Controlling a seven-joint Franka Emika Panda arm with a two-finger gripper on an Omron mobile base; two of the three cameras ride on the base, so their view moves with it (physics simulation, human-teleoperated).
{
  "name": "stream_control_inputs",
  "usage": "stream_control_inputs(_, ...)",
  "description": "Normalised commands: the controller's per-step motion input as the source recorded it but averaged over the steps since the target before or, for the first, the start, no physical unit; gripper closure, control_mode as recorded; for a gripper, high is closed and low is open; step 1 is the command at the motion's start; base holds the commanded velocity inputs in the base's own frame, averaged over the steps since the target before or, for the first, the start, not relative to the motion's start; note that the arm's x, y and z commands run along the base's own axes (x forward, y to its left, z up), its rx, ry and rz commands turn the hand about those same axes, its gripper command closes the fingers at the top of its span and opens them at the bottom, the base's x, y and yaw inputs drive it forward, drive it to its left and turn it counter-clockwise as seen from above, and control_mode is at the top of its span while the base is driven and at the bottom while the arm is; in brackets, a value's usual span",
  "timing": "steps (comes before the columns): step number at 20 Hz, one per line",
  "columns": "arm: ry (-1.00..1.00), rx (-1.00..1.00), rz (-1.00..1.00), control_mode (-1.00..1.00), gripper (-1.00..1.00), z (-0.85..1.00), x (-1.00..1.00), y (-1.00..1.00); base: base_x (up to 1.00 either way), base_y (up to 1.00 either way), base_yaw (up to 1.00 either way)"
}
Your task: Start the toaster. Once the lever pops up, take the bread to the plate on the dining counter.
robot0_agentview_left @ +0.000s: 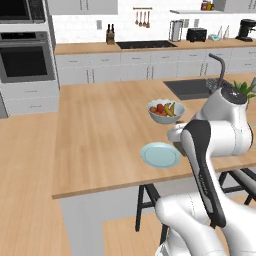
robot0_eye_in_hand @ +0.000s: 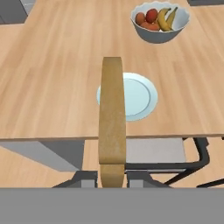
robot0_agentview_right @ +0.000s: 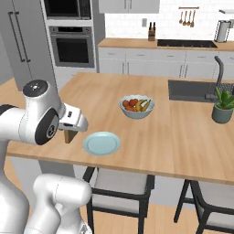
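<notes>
Two fingers (robot0_eye_in_hand: 112, 177) pinching bread (robot0_eye_in_hand: 112, 127) edge-on, hand hovering near plate (robot0_eye_in_hand: 135, 96) over dining counter (robot0_eye_in_hand: 52, 78).

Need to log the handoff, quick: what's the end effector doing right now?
End effector: closed on the bread, held edge-on above the near edge of the dining counter, short of the plate.

A home kitchen: wall oven (robot0_agentview_left: 26, 60), sink (robot0_agentview_right: 194, 90), wooden island counter (robot0_agentview_left: 100, 135), fruit bowl (robot0_agentview_right: 137, 107).

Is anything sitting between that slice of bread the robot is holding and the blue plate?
Nothing visible. The gripper holds the bread edge-on near the counter edge, and the plate lies bare just ahead. The fruit bowl sits well beyond it.
</notes>
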Motion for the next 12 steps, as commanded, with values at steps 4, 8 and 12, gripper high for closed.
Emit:
stream_control_inputs(4, 0.0, 0.18, 0.0, -1.0, 1.0, -0.36, 0.28, -0.15, 0.0, 0.0, 0.0)
stream_control_inputs(8, 0.0, 0.26, 0.0, -1.0, 1.0, -0.42, 0.25, -0.36, 0.0, 0.0, 0.0)
stream_control_inputs(12, 0.0, 0.21, 0.0, -1.0, 1.0, -0.44, 0.24, -0.2, 0.0, 0.0, 0.0)
